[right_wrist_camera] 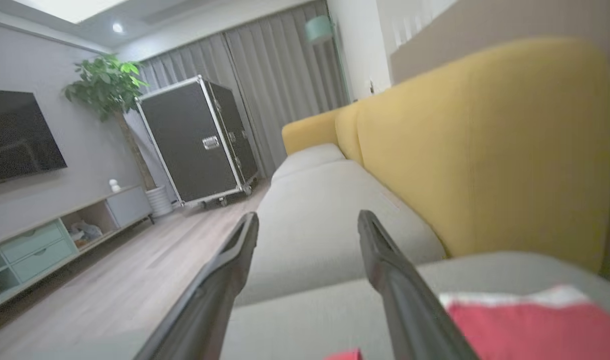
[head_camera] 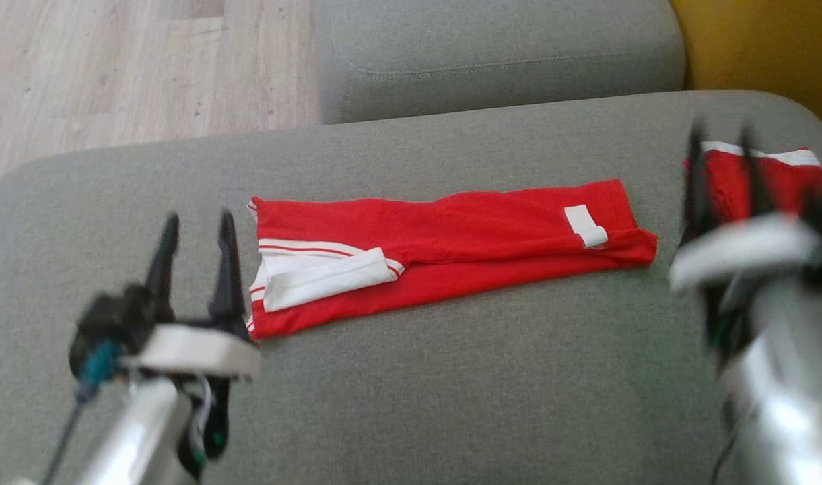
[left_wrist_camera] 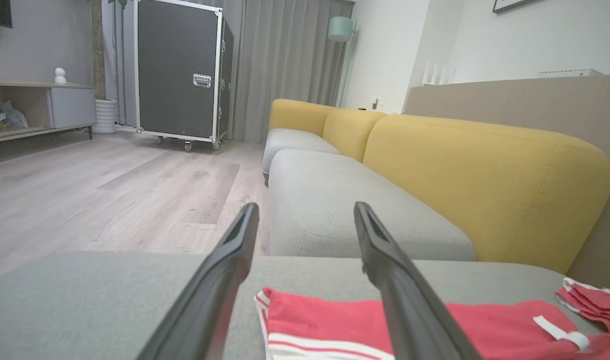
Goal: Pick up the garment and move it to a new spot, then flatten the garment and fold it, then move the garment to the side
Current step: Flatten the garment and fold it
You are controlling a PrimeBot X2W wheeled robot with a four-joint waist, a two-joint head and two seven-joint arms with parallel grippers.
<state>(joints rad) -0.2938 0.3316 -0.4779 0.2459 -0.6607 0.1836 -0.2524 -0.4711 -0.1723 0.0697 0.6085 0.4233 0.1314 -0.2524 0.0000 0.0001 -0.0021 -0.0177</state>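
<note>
Starting at ten o'clock of the head view: seeing pale wooden floor (head_camera: 114, 67) beyond the grey seat cushion (head_camera: 417, 377).

Finding the left gripper (head_camera: 200, 222) at eight o'clock, hanging over that cushion with its dark fingers spread apart and gripping nothing, pointing toward twelve. Sitting just beside the left end of the red garment (head_camera: 451, 236); touching or not, cannot tell. Looking along those fingers in the left wrist view, seeing them parted over the same red cloth, with a black flight case (left_wrist_camera: 180, 70) standing far off at eleven o'clock.

Seeing the red garment lying flat at the centre of the cushion, folded into a long band running from nine o'clock toward three. Noting a white-trimmed fold (head_camera: 323, 276) near its left end and a white label (head_camera: 586, 225) near its right end.

Finding the right gripper (head_camera: 722, 138) at three o'clock, blurred, just to the right of the band's right end. Showing its fingers spread and holding nothing in the right wrist view. Seeing a second red garment (head_camera: 788, 178) with a white edge lying behind it at two o'clock, and a yellow backrest (head_camera: 761, 40) rising at one o'clock.
</note>
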